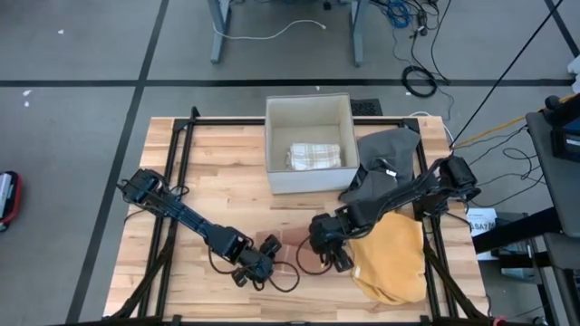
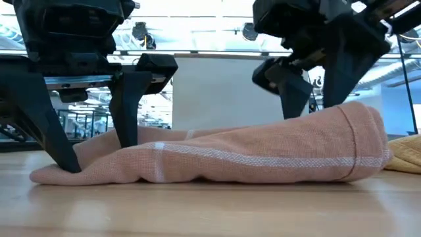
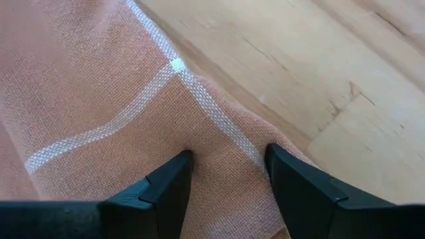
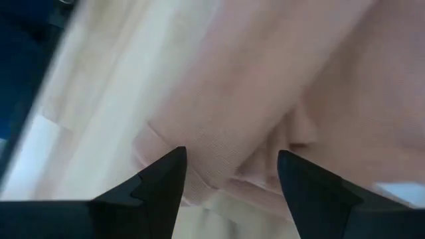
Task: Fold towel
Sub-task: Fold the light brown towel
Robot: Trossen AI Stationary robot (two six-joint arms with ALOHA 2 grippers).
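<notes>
1. Towel (image 2: 217,161) first — a salmon-pink cloth with pale woven stripes, lying bunched on the wooden table (image 1: 208,181) near its front edge, directly beneath and between both pincers.
2. Left gripper (image 3: 229,176) stands with its fingers spread, tips pressed down on the cloth just beside where two stripes cross; a ridge of fabric sits between them, not yet clamped. It looks set there to take a corner for the fold.
3. Right gripper (image 4: 232,172) is likewise spread wide, poised over a rumpled edge at the towel's other end (in the low view its tips seem just clear of the cloth, though I cannot be sure). Nothing is held.
4. Beyond the right pincer lie a yellow cloth (image 1: 394,258) and a grey cloth (image 1: 390,149); further back sits a white box (image 1: 308,140) with a folded checked towel (image 1: 314,156) inside — probably where finished work goes.
5. Writing: none legible on any cloth or on the box.
</notes>
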